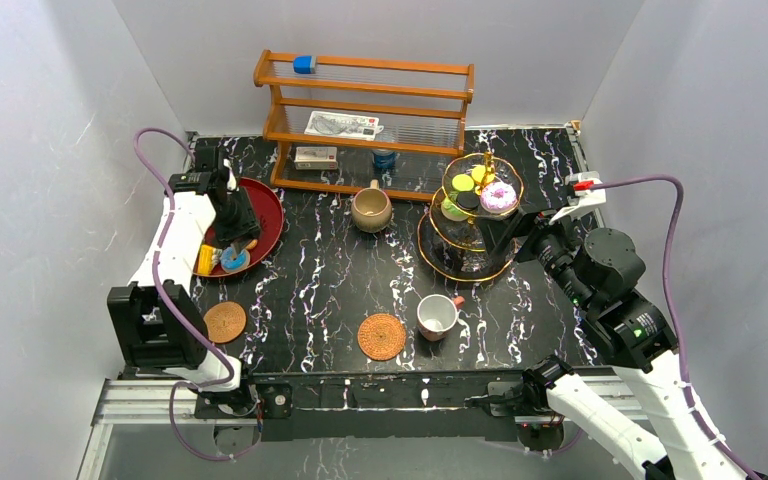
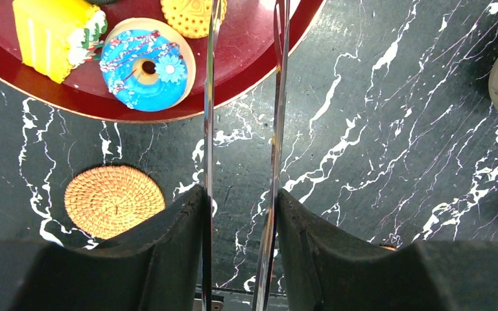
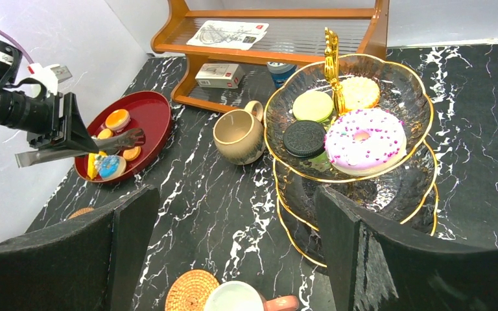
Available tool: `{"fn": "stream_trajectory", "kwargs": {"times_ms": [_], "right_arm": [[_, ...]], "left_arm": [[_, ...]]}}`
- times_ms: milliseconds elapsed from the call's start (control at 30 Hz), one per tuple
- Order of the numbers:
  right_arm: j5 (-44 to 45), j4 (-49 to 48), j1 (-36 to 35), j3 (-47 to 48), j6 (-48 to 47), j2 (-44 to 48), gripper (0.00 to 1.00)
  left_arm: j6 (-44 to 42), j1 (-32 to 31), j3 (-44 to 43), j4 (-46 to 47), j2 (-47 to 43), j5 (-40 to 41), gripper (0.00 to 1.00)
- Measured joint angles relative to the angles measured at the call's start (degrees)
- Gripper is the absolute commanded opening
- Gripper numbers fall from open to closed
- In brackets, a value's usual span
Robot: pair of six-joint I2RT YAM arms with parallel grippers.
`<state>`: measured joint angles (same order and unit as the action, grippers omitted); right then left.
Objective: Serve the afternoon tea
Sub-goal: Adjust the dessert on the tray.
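Our left jaws pinch metal tongs [image 2: 209,97] that reach over the edge of the red tray [image 2: 253,65], near the blue doughnut [image 2: 144,68]. Our right jaws are spread wide just beside the gold rim of the glass stand [image 3: 405,81]. We see bare desk [image 1: 310,270] between tray and stand, around the mug [image 1: 371,209].

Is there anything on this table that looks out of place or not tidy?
Nothing looks spilled or broken. Only the cups look misplaced: the white cup stands beside a coaster, not on it, and the tan mug is far from the other coaster, which is bare.
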<state>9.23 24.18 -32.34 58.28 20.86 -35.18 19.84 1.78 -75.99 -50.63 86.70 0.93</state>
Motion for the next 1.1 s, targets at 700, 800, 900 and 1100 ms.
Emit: {"fn": "stream_trajectory", "kwargs": {"times_ms": [700, 800, 900, 1100], "right_arm": [[-1.57, -0.85, 0.0, -0.07, 0.42, -0.42, 0.99], [-1.73, -0.87, 0.0, -0.07, 0.42, -0.55, 0.99], [-1.73, -1.03, 0.0, -0.13, 0.44, -0.55, 0.99], [-1.7, -1.33, 0.0, -0.24, 0.44, -0.55, 0.99]], "left_arm": [[-0.98, 0.0, 1.51, -1.84, -1.44, 1.57, 0.37], [-1.03, -0.02, 1.53, -1.4, -0.74, 1.42, 0.36], [-1.05, 0.0, 1.79, -0.31, -0.2, 1.38, 0.36], [-1.07, 0.0, 3.48, 2.91, 0.63, 0.33, 0.36]]}}
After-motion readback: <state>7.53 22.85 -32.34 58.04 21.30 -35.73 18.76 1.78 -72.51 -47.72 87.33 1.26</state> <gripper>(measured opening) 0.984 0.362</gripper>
